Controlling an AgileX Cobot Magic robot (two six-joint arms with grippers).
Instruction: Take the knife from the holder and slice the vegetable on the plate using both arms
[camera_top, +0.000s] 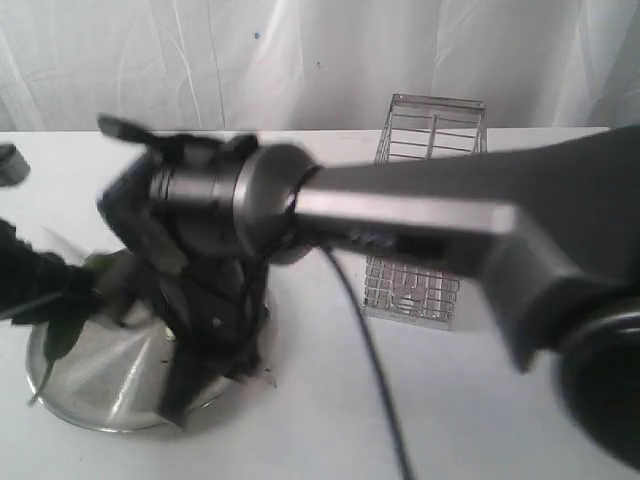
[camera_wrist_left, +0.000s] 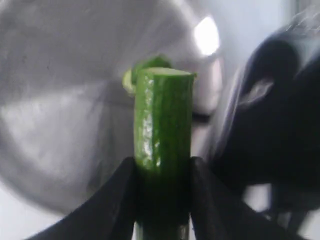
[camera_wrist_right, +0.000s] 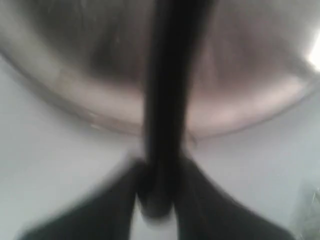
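Stainless steel, scuffed and reflective: the plate (camera_top: 85, 385) lies on the white table (camera_top: 470, 400), and we record both claws working over it. Item one, the left gripper (camera_wrist_left: 162, 200): its two black fingers (camera_wrist_left: 112, 200) are closed against the sides of the vegetable (camera_wrist_left: 162, 150), a glossy green piece that projects straight out from between them and ends in a flat, pale green cut face. Just beyond that cut face we note a smaller green piece (camera_wrist_left: 145, 65) on the plate (camera_wrist_left: 60, 125). Item two, the right gripper (camera_wrist_right: 160, 195): its fingers (camera_wrist_right: 117, 200) clamp the dark handle of the knife (camera_wrist_right: 165, 100), which runs out from the claw and across the plate's rim (camera_wrist_right: 80, 105); the view is blurred and we cannot tell where the blade ends. Beside the left claw, the dark bulk of the right arm (camera_wrist_left: 270, 130) stands close to the vegetable. Item three, the holder (camera_top: 425, 215): steel wire, upright on the table behind the right arm (camera_top: 450, 215), well apart from both claws.
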